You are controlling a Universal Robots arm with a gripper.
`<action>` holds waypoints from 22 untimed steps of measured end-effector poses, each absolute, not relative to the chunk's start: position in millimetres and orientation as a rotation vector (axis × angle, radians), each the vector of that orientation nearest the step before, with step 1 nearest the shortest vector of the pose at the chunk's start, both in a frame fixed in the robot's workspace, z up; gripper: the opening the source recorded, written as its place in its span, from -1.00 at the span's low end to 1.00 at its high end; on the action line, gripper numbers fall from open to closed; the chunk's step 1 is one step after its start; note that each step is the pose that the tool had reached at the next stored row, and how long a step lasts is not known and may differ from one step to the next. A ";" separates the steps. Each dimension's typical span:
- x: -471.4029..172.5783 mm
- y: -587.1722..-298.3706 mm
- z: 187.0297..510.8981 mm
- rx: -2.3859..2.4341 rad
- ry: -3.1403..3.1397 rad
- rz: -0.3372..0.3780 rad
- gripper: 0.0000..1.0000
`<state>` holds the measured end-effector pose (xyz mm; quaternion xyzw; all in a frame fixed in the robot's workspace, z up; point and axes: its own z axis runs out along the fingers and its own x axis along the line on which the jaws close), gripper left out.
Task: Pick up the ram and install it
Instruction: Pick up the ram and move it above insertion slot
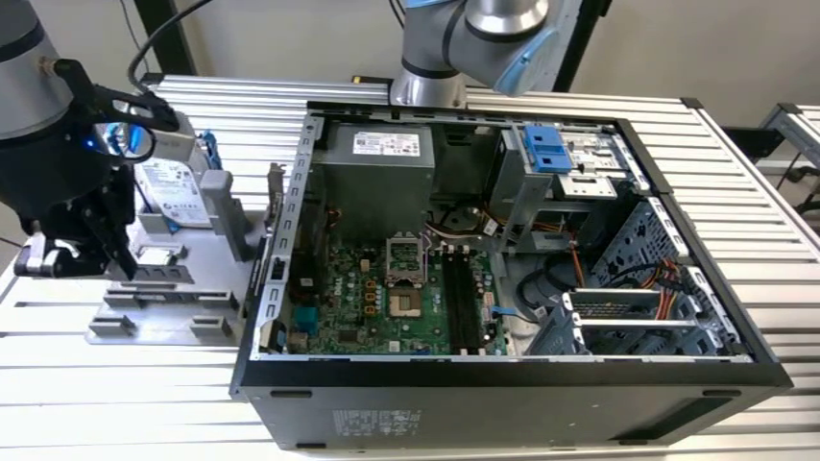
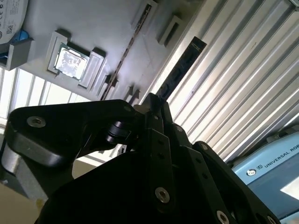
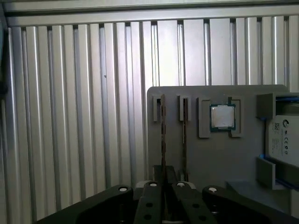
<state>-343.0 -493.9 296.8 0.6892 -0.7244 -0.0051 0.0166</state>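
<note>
gripper (image 3: 164,177) is seen clamped around the middle of the ram (image 3: 162,135), held on edge over the grey tray (image 3: 219,158). its long axis is level, crosswise to the fingers. in the exterior view the tray is placed at 9 o'clock of the open case (image 1: 513,373).

Silver-grey tubing forms the arm (image 1: 29,67), with a pale blue cap (image 1: 525,53) on one joint. A black cable (image 1: 136,58) loops off the black wrist housing, where a small blue light (image 1: 109,139) glows. In both wrist views the gripper (image 3: 163,178) (image 2: 153,100) is matt black, built of flat hinged links pinned with round silver screw heads (image 2: 162,195).
</note>
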 end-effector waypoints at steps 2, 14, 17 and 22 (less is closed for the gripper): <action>-343.0 -493.9 299.9 2.143 -2.252 -0.016 -1.00; -343.0 -493.9 317.9 2.143 -2.252 -0.016 -1.00; -343.0 -493.9 322.0 2.143 -2.252 -0.016 -1.00; -343.0 -493.9 328.5 2.143 -2.252 -0.016 -1.00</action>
